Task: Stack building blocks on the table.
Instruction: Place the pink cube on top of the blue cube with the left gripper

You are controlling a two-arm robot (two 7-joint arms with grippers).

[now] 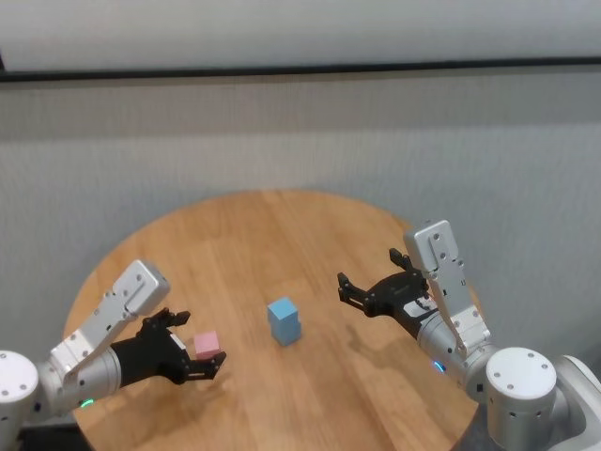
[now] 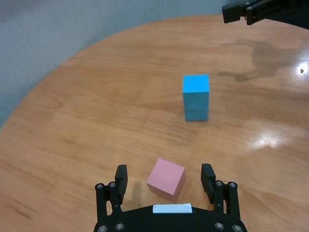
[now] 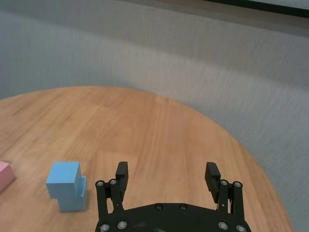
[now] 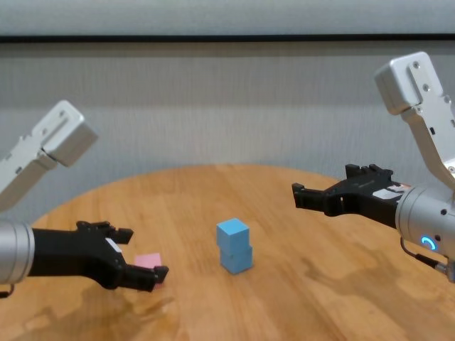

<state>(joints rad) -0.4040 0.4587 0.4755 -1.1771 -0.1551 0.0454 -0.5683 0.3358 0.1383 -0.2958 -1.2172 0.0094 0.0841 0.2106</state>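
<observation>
Two light blue building blocks (image 1: 284, 321) stand stacked, slightly askew, at the middle of the round wooden table (image 1: 282, 230); the stack also shows in the left wrist view (image 2: 195, 96), the right wrist view (image 3: 65, 186) and the chest view (image 4: 234, 245). The pink block (image 1: 207, 343) lies on the table left of the stack. My left gripper (image 1: 199, 340) is open, with its fingers either side of the pink block (image 2: 166, 176) and a gap on both sides. My right gripper (image 1: 366, 274) is open and empty, held above the table to the right of the stack.
The table's curved edge (image 3: 251, 159) runs close behind the right gripper, with grey floor and wall beyond. Bare wood lies between the pink block and the stack (image 2: 145, 125). The right gripper's fingers show far off in the left wrist view (image 2: 246, 9).
</observation>
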